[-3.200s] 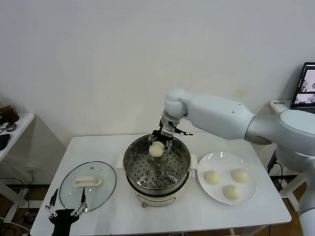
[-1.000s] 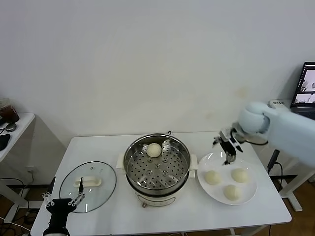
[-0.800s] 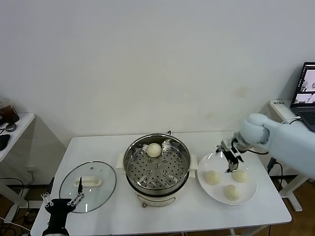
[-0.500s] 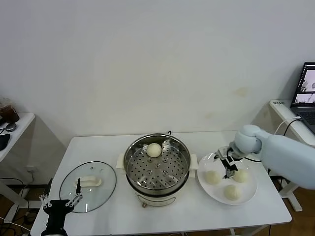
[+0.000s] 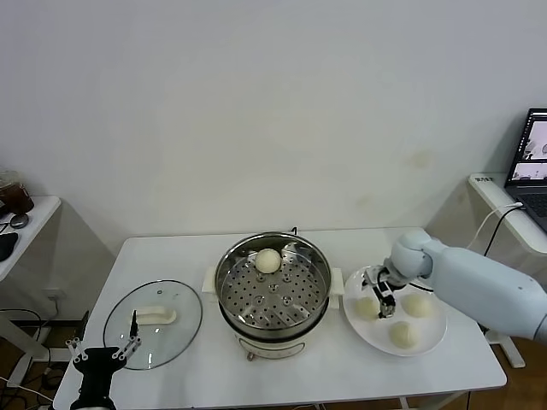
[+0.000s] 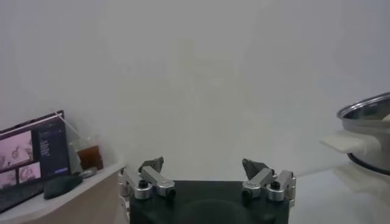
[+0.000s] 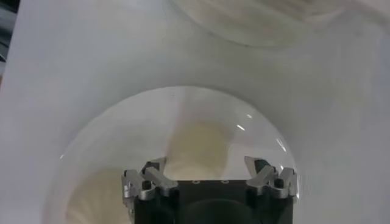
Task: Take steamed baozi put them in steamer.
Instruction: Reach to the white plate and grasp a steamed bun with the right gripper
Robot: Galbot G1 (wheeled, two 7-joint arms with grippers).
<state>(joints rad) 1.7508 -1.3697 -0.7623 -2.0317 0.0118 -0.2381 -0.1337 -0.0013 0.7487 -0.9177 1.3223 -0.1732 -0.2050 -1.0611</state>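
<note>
The steel steamer (image 5: 272, 295) stands mid-table with one baozi (image 5: 267, 260) on its perforated tray. Three more baozi lie on the white plate (image 5: 440, 318): a left one (image 5: 367, 308), a right one (image 5: 417, 304) and a near one (image 5: 403, 335). My right gripper (image 5: 381, 296) is down on the plate at the left baozi. In the right wrist view that baozi (image 7: 198, 143) lies between the spread fingers of the right gripper (image 7: 205, 164), which is open. My left gripper (image 5: 102, 357) hangs parked off the table's near left corner, open and holding nothing (image 6: 202, 164).
The glass lid (image 5: 152, 320) with a cream handle lies on the table left of the steamer. A low side table (image 5: 21, 218) stands far left, and a laptop (image 5: 534, 154) sits on a desk far right. The steamer's rim (image 6: 368, 115) shows in the left wrist view.
My right gripper has come down and leftward from above the plate's far edge to straddle the left baozi. The left gripper has risen slightly. The baozi in the steamer stays put.
</note>
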